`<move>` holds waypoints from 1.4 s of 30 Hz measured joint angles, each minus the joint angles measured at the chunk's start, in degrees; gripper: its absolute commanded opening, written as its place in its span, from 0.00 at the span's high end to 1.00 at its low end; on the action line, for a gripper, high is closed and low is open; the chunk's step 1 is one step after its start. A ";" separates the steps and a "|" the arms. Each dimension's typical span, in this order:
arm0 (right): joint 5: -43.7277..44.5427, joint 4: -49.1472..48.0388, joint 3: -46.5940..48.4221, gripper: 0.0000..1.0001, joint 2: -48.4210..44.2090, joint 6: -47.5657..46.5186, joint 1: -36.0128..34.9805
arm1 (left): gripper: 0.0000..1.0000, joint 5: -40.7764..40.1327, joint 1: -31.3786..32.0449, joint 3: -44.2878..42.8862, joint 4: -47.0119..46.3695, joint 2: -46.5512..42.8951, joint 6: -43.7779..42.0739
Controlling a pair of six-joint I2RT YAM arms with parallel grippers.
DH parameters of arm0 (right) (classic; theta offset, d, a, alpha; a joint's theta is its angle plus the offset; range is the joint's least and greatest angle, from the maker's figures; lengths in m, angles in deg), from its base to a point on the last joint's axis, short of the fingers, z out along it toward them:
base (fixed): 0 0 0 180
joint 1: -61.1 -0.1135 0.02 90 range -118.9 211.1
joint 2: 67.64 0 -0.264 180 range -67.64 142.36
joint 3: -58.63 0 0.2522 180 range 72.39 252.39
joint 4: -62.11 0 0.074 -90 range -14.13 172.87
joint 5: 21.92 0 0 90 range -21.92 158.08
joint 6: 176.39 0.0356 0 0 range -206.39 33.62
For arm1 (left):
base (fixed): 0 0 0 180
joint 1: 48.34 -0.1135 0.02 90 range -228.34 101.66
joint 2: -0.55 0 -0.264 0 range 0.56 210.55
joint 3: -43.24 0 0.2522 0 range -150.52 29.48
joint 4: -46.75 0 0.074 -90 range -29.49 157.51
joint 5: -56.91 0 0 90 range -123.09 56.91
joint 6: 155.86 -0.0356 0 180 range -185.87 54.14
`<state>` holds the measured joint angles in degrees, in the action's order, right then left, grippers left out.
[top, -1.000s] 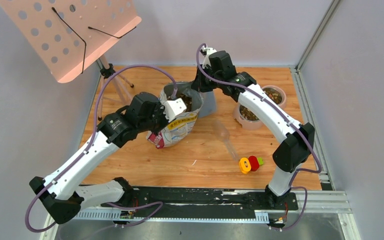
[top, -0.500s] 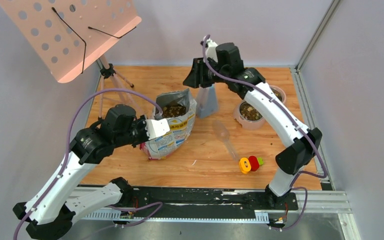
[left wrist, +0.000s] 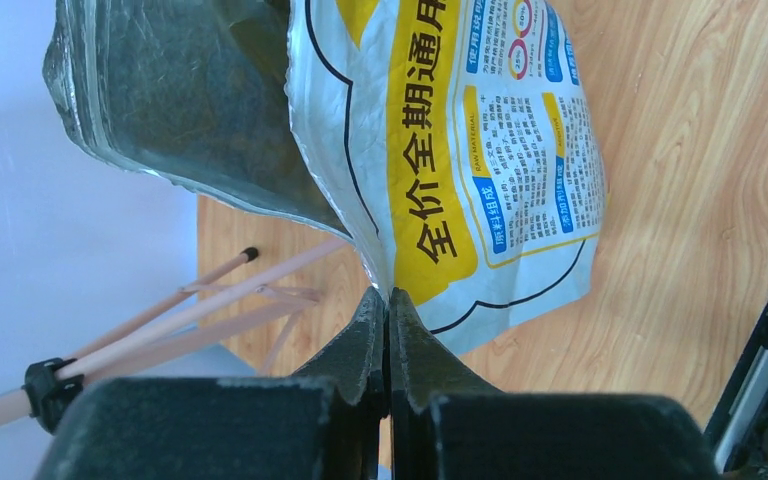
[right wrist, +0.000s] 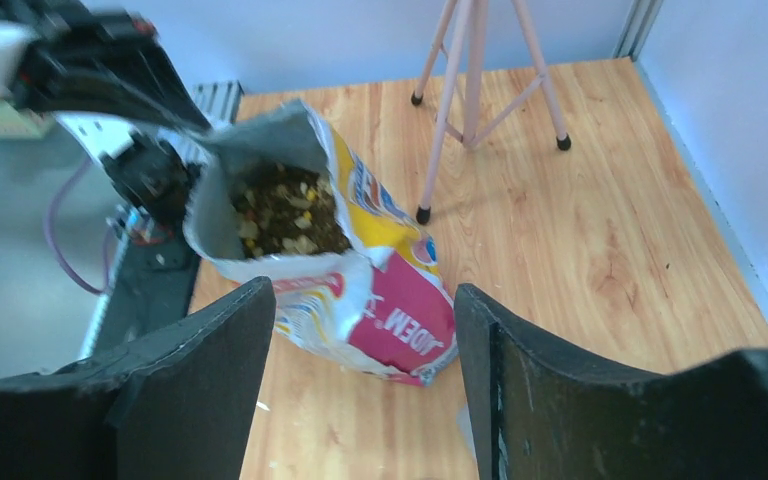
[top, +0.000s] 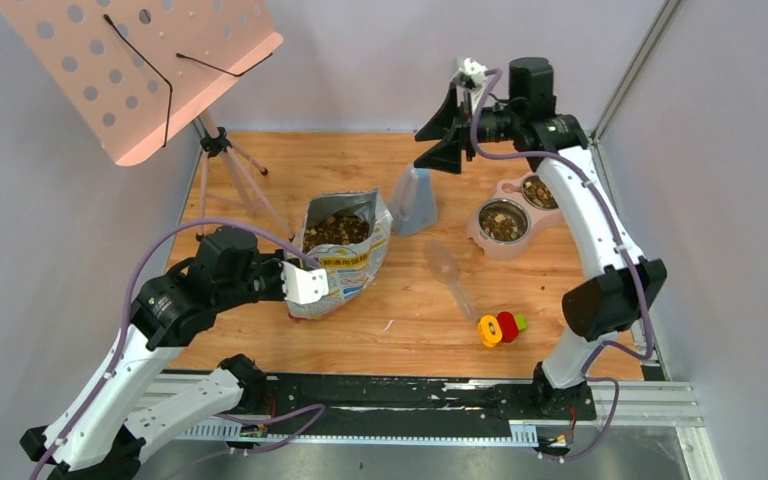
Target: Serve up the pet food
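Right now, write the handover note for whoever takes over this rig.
The left gripper is shut on the edge of the bag.
The right gripper is open and empty, raised over the far side of the table.
The pet food is mostly in the bag; some is in both bowls of the pink stand.
The scoop lies on the table between them.
Probably left: top up if needed, release the bag.

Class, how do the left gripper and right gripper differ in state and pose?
The left gripper is shut on the bag edge; the right gripper is open and empty. The left gripper sits low beside the bag; the right gripper hangs high. Both point toward the bag.
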<state>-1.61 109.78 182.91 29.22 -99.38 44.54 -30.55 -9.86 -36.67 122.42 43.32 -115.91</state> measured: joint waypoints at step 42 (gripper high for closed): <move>4.98 28.76 -7.87 1.00 0.33 -37.33 -4.24 | 1.00 16.39 -21.31 -13.42 6.10 10.54 -3.69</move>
<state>3.37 138.54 175.04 29.55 -136.71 40.30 -14.15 -31.17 -50.09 128.52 53.85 -119.60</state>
